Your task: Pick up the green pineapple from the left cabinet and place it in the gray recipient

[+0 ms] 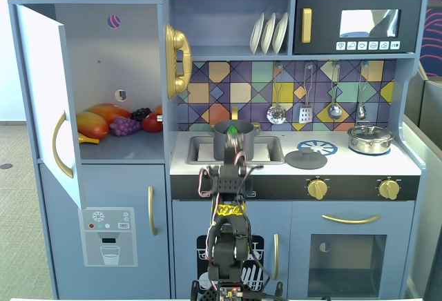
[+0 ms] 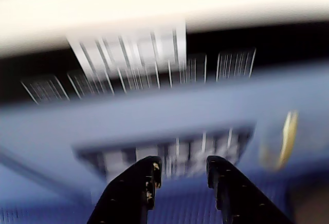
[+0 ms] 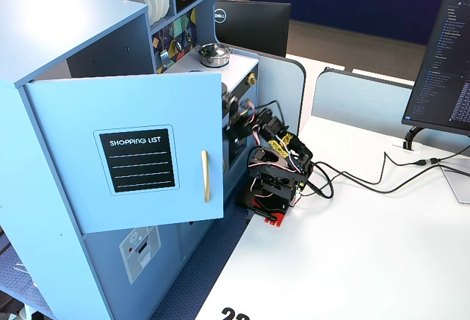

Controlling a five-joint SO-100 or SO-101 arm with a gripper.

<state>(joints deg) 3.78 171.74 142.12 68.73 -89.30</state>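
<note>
Wrist view: tool [image 2: 182,171] empty, parted

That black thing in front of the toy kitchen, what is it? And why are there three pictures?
It is a small robot arm. One camera faces the kitchen, one looks from the side, and one rides on the arm, showing its gripper open and empty; that picture is blurry. The cabinet door is open, with toy fruit on the shelf. The green pineapple already peeks out of the gray pot in the sink.
</note>
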